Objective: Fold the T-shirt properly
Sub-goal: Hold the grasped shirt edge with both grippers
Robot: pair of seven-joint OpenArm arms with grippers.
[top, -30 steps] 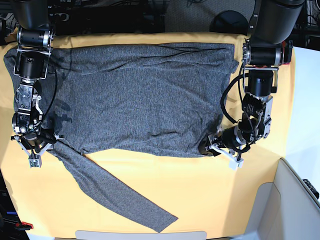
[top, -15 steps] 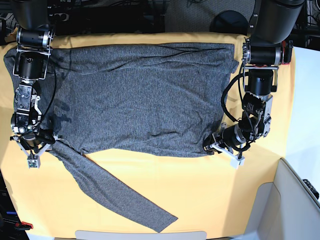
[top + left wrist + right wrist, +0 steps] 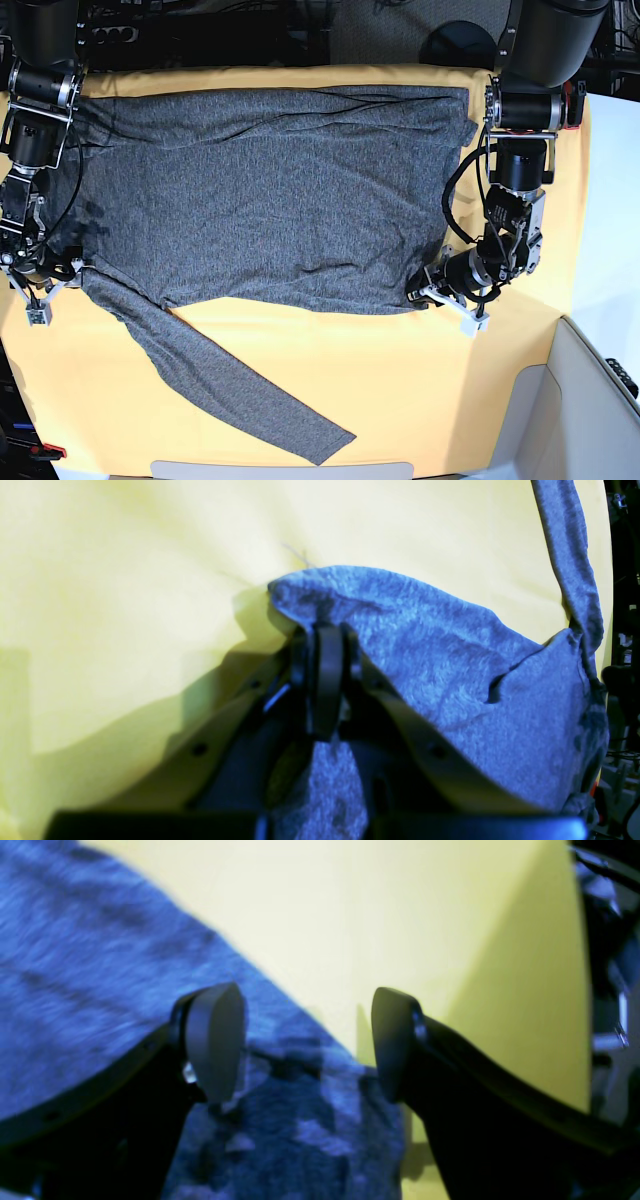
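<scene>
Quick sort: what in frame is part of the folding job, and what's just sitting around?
Part of the job:
- T-shirt, grey, spread flat
- left gripper, shut on the T-shirt's corner
- right gripper, fingers open over the T-shirt's edge

Just there:
- yellow cloth under the T-shirt
- grey bin at the corner

The T-shirt [image 3: 270,200] lies spread on the cloth sheet [image 3: 420,380] covering the worktop, one sleeve [image 3: 240,385] trailing toward the front edge; a pincer sits at each lower corner.
</scene>
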